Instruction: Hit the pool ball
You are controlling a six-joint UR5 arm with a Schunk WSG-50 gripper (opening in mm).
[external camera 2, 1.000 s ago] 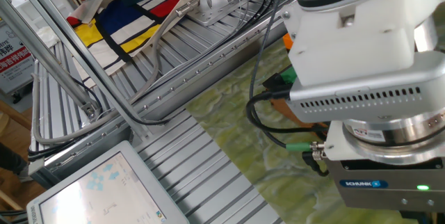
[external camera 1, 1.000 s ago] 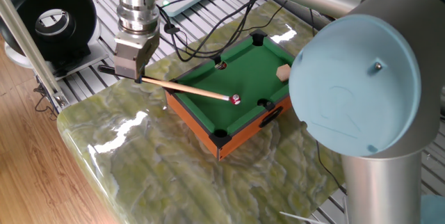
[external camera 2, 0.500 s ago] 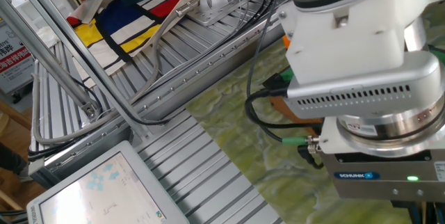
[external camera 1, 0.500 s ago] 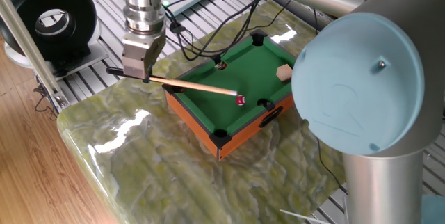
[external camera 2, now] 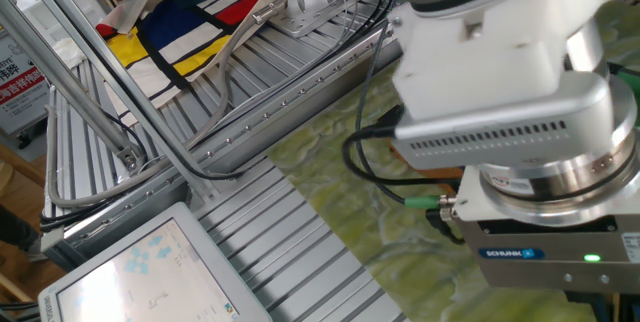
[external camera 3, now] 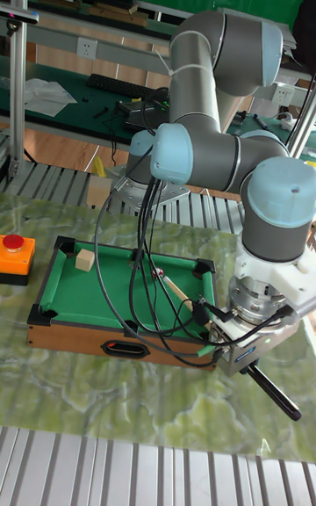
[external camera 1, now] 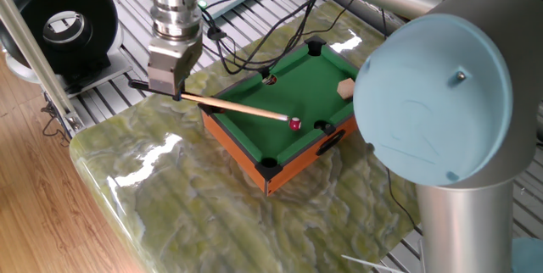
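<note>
The gripper is clenched on the butt end of a thin wooden cue, which reaches across the near rail of a small pool table with its tip just beside the pool ball; whether tip and ball touch cannot be told. The ball sits on the green felt close to the side pocket on the far long rail. The main risk, in my judgement, is a glancing stroke: the ball is tiny and the cue long and held only at one end, so a slight angle error could send the tip past or over the ball. A stroke carried too far could drive the cue into the rail. A tan cube rests on the felt further along, well apart from the ball and off the cue's line. A red button on an orange box stands beside the table's far end. Loose cables drape across the table in the tall view and could snag as the arm moves.
</note>
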